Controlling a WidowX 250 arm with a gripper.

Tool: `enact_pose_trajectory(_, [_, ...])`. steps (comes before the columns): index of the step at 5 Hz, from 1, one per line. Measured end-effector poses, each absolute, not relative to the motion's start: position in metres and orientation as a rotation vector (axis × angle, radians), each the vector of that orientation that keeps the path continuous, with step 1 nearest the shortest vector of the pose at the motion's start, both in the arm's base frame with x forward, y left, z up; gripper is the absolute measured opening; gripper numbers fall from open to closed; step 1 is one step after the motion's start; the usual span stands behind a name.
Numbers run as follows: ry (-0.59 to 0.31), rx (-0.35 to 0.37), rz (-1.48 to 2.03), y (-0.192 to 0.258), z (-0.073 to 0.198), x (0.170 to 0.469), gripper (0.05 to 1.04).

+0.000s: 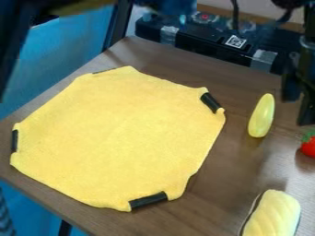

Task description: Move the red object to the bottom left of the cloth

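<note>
The yellow cloth (117, 138) lies on the brown table (209, 203) (black tape (148, 201) along its edges), blue surface (58, 60) beyond; parted, empty fingers (289, 87) hang near the red object (309, 146).

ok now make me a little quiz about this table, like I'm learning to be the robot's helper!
1. True or false: the red object is already on the yellow cloth.

2. Pick one. What colour are the strips at the cloth's edges?
A) white
B) black
C) pink

3. Fill in the missing word: the gripper hangs over the ____ side of the picture.

Key: 1 false, it lies on the table to the right of the cloth; 2 B; 3 right.
</note>
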State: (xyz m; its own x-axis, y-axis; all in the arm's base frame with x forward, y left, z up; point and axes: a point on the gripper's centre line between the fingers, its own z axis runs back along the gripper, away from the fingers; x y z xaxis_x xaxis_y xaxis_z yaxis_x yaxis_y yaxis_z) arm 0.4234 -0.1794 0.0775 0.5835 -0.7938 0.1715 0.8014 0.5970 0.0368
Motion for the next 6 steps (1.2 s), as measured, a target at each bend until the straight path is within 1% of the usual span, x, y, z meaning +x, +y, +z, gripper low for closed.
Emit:
enact_pose_trajectory(1, [-0.172,-0.061,-0.962,-0.189,0.077,0.420,0.999])
enact_pose_trajectory(2, [-0.139,-0.061,-0.994,-0.204,0.063,0.413,0.999])
enact_pose_trajectory(4, [-0.122,-0.056,-0.998,-0.210,0.058,0.408,0.999])
enact_pose_trajectory(5, [-0.099,-0.044,-0.996,-0.214,0.047,0.407,0.999])
enact_pose_trajectory(6, [-0.130,-0.021,-0.978,-0.214,0.047,0.412,0.999])
